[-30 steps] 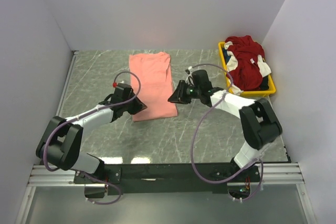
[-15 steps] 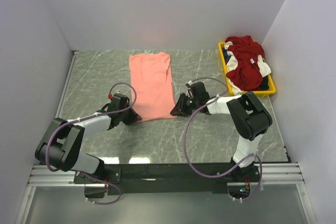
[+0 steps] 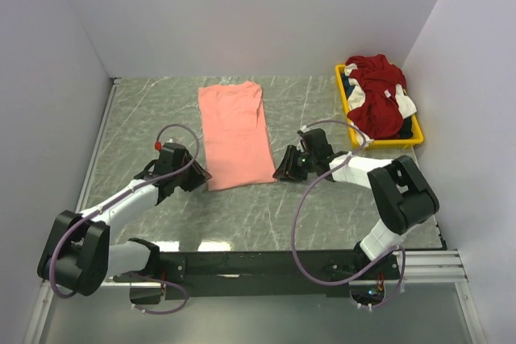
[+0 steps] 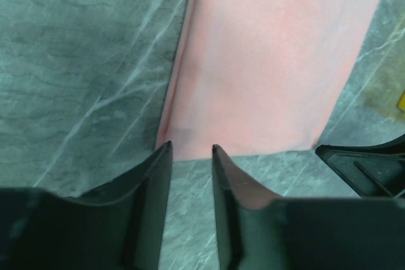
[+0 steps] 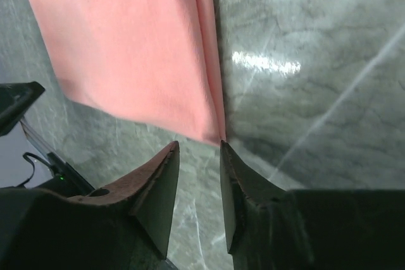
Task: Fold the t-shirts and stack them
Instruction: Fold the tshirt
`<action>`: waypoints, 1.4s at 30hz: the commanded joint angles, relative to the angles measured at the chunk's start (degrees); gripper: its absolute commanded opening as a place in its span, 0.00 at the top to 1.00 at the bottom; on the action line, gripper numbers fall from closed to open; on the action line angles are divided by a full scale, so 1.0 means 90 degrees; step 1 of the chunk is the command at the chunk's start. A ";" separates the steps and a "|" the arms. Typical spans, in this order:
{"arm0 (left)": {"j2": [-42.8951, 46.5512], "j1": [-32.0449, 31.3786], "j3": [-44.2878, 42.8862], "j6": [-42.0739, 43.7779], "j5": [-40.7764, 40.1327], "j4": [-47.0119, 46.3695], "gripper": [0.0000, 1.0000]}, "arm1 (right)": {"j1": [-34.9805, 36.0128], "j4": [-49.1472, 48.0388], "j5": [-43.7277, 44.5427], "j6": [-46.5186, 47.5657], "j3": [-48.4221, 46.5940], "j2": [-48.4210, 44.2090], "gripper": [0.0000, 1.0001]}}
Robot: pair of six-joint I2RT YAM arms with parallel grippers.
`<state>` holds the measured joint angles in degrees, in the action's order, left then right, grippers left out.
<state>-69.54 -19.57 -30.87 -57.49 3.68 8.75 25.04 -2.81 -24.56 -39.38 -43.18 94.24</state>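
Observation:
A salmon-pink t-shirt (image 3: 235, 133) lies flat as a long folded strip on the table, running from the back toward the front. My left gripper (image 3: 198, 175) sits open just off its near left corner (image 4: 166, 138), fingertips at the hem, nothing between them. My right gripper (image 3: 279, 173) is open just off the near right corner (image 5: 214, 132), also empty. A dark red t-shirt with white parts (image 3: 377, 105) is heaped in the yellow tray (image 3: 345, 102) at the back right, over some dark blue-black cloth (image 3: 349, 85).
White walls close in the table at the back and both sides. The marbled grey table (image 3: 145, 118) shows bare to the left of the pink shirt. The right gripper's black tip shows in the left wrist view (image 4: 367, 165).
Both grippers have drawn back toward the front and slightly outward, off the pink shirt's near corners. The shirt's near edge now lies flat and let go.

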 commanded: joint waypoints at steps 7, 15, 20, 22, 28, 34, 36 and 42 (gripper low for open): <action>0.0198 -0.0061 0.0452 -0.0008 0.0470 -0.0416 0.56 | -0.0028 0.0322 0.0346 0.0264 0.0169 -0.0383 0.55; -0.0232 -0.0423 0.0530 -0.0262 0.0255 -0.0738 0.55 | 0.0109 0.0068 0.0365 0.0195 0.0061 0.0037 0.55; -0.0476 -0.0501 0.0647 -0.0467 -0.0154 -0.0875 0.58 | 0.0177 -0.0029 0.0385 0.0156 0.0061 0.0174 0.55; -0.0506 -0.0501 0.0696 -0.0545 -0.0233 -0.0914 0.59 | 0.0197 -0.0059 0.0375 0.0127 0.0081 0.0213 0.55; -0.0428 -0.0511 0.0764 -0.0643 -0.0390 -0.0827 0.65 | 0.0245 -0.0147 0.0365 0.0078 0.0071 0.0330 0.55; -0.0272 -0.0530 0.0677 -0.0653 -0.0604 -0.0573 0.72 | 0.0313 -0.0196 0.0326 0.0029 -0.0017 0.0447 0.63; -0.0233 -0.0540 0.0657 -0.0643 -0.0643 -0.0514 0.76 | 0.0324 -0.0235 0.0307 0.0020 -0.0027 0.0467 0.66; -0.0174 -0.0550 0.0676 -0.0575 -0.0673 -0.0523 0.89 | 0.0323 -0.0254 0.0258 -0.0019 -0.0056 0.0457 0.84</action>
<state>-72.47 -24.25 -25.10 -63.70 -0.71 2.96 27.27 -5.58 -23.07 -39.55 -42.96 97.14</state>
